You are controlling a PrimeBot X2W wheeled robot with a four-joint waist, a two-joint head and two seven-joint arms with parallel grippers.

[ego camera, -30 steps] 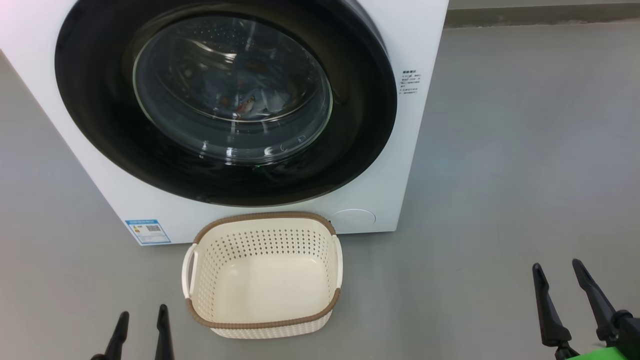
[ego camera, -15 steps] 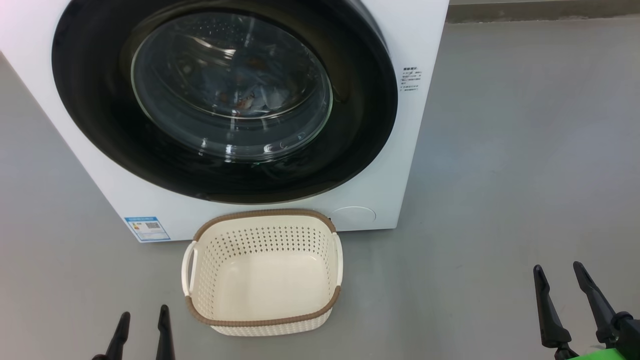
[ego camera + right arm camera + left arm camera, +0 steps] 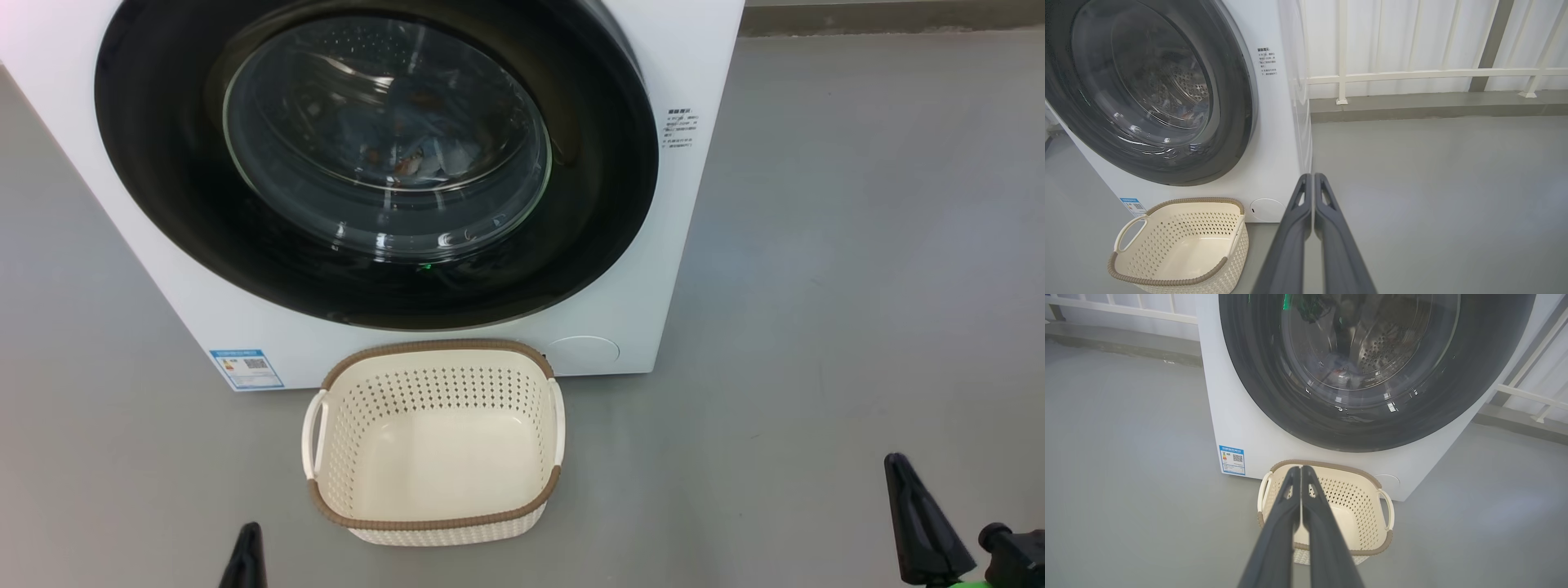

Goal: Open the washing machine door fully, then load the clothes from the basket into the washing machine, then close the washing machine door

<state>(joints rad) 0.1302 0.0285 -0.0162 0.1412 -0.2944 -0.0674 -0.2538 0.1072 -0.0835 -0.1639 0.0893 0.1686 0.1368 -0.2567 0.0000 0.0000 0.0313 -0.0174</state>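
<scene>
Door: washing machine door (image 3: 375, 163) sat shut.
Pincers: left pincer (image 3: 1301, 468), right pincer (image 3: 1312, 175) were narrow, empty.
Care: any retreat needed to skirt basket (image 3: 441, 392), 12 o'clock.

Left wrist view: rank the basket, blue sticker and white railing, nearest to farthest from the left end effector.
1. Basket, just past the left end effector.
2. Blue sticker, low on the washer front.
3. White railing, behind the washer.

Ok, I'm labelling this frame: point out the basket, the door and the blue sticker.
basket (image 3: 441, 392), head view, far perforated wall.
door (image 3: 604, 229), head view, black rim, right side.
sticker (image 3: 246, 369), head view, its middle.
</scene>
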